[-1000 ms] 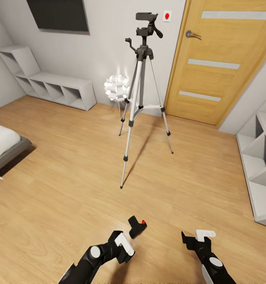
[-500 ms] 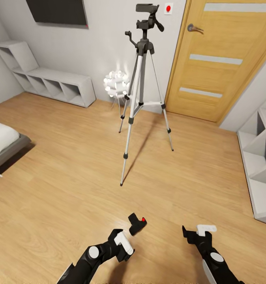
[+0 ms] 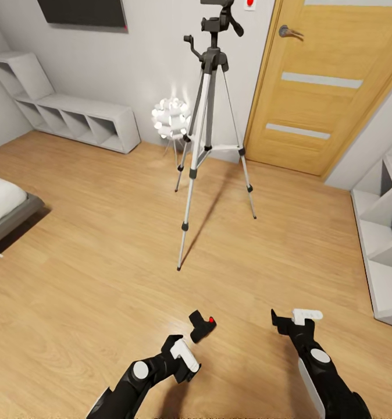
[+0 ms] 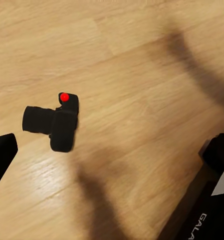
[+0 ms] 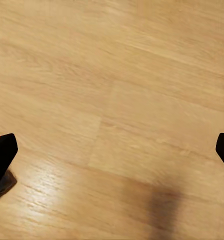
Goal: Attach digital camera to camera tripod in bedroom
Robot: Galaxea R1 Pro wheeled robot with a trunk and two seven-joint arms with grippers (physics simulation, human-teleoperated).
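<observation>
The digital camera (image 3: pixel 202 328) is seen lying on the floor (image 3: pixel 91 273), just beyond the spread, empty left end effector (image 3: pixel 183 359). The right end effector (image 3: pixel 296 321) is likewise held spread. The camera tripod (image 3: pixel 206 125) is stood well beyond, near the door (image 3: pixel 330 87).

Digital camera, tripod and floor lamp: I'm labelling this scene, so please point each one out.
digital camera (image 4: pixel 62 127), left wrist view, on its black body.
camera tripod (image 3: pixel 190 195), head view, on the silver front leg.
floor lamp (image 3: pixel 168 119), head view, on its white bulbous shade.

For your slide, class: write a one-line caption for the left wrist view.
Digital camera lying on the light wood floor, red button showing, between the left gripper's wide-apart fingertips.
</observation>
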